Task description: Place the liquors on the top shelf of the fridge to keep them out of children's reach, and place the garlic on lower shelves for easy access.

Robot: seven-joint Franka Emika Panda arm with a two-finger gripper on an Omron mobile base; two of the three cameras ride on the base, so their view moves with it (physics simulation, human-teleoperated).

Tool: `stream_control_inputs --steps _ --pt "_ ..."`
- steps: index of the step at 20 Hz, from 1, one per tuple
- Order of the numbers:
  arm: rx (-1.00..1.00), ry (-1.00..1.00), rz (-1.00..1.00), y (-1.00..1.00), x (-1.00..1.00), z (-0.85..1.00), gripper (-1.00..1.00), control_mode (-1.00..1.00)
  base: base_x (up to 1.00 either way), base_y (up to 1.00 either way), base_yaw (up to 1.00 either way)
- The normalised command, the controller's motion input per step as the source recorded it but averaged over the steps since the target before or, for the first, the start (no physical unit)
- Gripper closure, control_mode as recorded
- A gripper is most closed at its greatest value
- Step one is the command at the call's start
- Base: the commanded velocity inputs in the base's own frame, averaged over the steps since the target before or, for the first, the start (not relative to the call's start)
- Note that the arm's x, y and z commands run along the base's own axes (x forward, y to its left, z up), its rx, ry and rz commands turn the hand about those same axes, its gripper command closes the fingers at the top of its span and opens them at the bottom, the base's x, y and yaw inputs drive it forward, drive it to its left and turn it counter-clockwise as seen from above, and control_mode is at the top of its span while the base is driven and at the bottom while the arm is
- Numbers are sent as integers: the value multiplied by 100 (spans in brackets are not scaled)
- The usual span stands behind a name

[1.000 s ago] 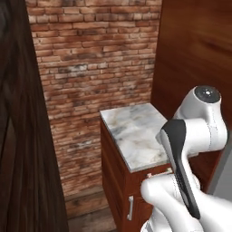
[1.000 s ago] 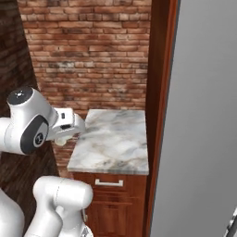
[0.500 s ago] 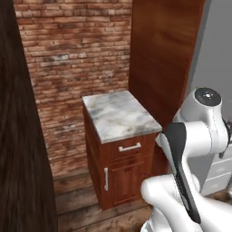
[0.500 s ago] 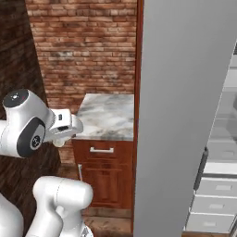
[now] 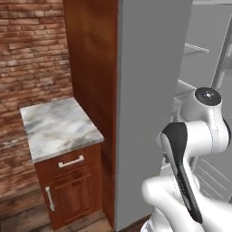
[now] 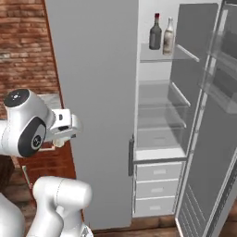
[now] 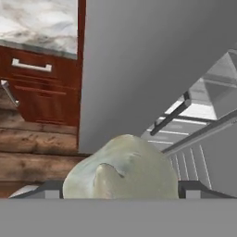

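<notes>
Just outside the fridge [image 6: 92,92], beside its flat grey door, the garlic [image 7: 121,167] sits clamped between the gripper [image 7: 121,187] jaws, held wide around the bulb. Both liquors [image 6: 161,32] already stand on the top shelf [image 6: 169,53]. I'd swing round the door edge first, then go in low onto one of the lower shelves [image 6: 159,121].
</notes>
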Motion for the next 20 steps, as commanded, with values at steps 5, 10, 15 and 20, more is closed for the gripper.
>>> stream_control_inputs --steps 5,10,15,20 --pt "0 0 0 0 0 0 100 100 38 -77 -23" --pt "0 0 0 0 0 0 100 100 43 -67 -9" --pt "0 0 0 0 0 0 100 100 47 -31 5" --pt "0 0 0 0 0 0 100 100 49 -11 22"
